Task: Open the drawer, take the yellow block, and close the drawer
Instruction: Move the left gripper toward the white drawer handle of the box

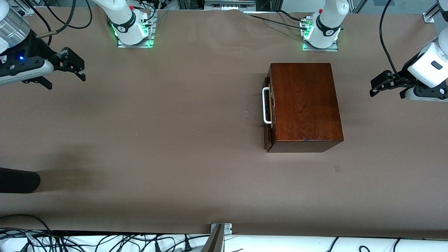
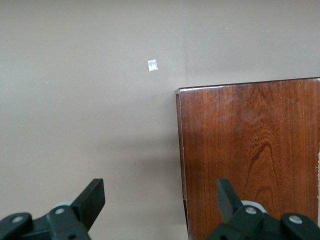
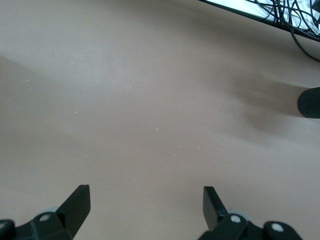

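The dark reddish-brown wooden box (image 1: 304, 105) stands toward the left arm's end of the table. Its drawer (image 1: 268, 140) is pushed in, and the white handle (image 1: 266, 106) faces the right arm's end. The yellow block is hidden. My left gripper (image 1: 386, 94) hangs open and empty above the table, beside the box's back end. In the left wrist view this gripper (image 2: 160, 197) straddles a corner of the box (image 2: 250, 160). My right gripper (image 1: 67, 83) waits open and empty over the right arm's end of the table; in the right wrist view it (image 3: 146, 200) is above bare table.
A black rounded object (image 1: 19, 180) juts in over the table's edge at the right arm's end, also visible in the right wrist view (image 3: 310, 102). A small pale square mark (image 1: 337, 168) lies on the brown table cover, nearer the front camera than the box.
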